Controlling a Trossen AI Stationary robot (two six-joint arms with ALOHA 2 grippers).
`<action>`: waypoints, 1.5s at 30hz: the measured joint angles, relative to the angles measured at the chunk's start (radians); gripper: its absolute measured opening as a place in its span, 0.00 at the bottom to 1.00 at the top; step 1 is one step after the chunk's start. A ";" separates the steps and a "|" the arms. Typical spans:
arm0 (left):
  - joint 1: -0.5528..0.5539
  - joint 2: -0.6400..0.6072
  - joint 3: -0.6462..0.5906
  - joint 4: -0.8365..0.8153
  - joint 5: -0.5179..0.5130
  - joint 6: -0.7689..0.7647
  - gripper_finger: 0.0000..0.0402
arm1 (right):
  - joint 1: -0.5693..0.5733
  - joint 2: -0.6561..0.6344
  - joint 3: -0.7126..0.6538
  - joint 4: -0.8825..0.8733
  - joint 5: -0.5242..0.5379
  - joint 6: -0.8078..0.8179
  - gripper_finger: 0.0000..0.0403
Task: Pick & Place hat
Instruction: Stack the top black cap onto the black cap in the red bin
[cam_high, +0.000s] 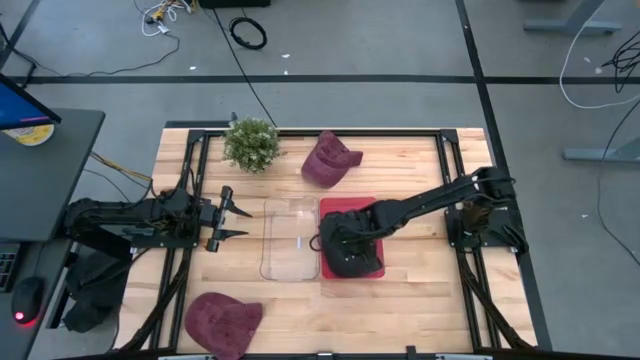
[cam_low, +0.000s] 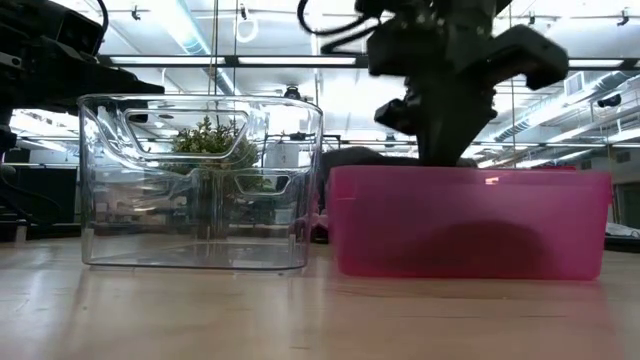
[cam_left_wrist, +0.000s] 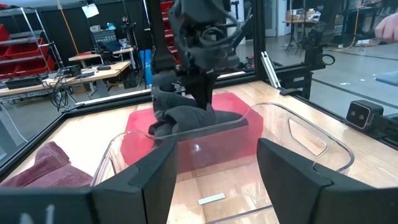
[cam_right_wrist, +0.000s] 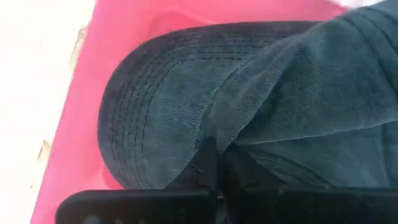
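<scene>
Down inside the pink bin, the right tool pinches a fold of the dark hat, fingers clamped tight on the cloth so the hat hangs low enough to settle into the bin. Beside the bin stands the clear bin; beyond that the left tool waits with its fingers spread and nothing between them. Two maroon hats lie farther out on the surface.
</scene>
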 joint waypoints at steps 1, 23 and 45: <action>0.000 0.000 0.000 0.001 0.000 0.000 0.55 | -0.009 0.009 0.000 0.000 -0.013 0.009 0.00; 0.000 0.000 0.000 0.002 0.000 0.000 0.55 | -0.053 0.006 -0.007 0.027 -0.067 0.177 0.17; 0.000 0.000 0.000 0.002 0.000 0.000 0.55 | -0.040 -0.042 -0.008 0.025 -0.066 0.203 0.33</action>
